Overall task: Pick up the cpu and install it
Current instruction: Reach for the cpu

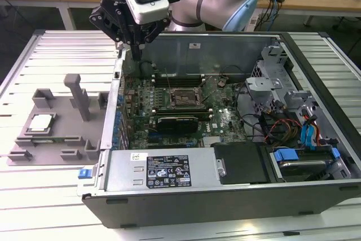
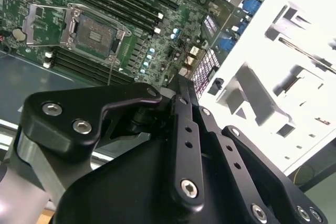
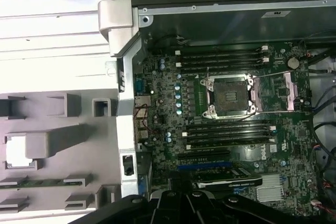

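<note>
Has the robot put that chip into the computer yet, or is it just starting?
Just starting. The socket stands open and empty. The cpu lies on the grey holder beside the case; the gripper hangs above the case edge. Pickup and installation both remain.

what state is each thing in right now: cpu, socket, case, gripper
cpu: lying flat in the grey holder, not picked up
socket: open and empty, load plate swung back
computer case: on its side, side panel off
gripper: above the case's wall nearest the holder, apart from the cpu
</note>
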Controlling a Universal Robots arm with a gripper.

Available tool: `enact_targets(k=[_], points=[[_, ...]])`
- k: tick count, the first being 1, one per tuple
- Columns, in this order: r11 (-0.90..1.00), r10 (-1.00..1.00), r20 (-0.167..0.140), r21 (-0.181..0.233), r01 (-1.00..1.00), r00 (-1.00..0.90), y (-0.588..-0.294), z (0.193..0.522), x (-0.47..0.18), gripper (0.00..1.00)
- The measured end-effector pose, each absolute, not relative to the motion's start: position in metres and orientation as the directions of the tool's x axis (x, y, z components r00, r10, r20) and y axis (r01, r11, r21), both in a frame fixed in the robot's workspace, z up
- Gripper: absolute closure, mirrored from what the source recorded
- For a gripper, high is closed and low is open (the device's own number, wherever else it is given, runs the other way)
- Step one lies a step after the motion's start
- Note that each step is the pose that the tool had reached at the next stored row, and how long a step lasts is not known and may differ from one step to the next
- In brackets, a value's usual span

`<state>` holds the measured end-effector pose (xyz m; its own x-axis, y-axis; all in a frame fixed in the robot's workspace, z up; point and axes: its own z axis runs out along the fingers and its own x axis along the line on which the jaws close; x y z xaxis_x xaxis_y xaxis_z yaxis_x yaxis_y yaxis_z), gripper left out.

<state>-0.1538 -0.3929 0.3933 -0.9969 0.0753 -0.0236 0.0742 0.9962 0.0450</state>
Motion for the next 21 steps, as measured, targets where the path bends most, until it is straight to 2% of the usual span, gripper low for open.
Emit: enact_targets(k=[21], points=[[0.996, 0.075, -0.024, 0.045, 0.074, -0.997, -0.387, 0.393, -0.191, 0.89]])
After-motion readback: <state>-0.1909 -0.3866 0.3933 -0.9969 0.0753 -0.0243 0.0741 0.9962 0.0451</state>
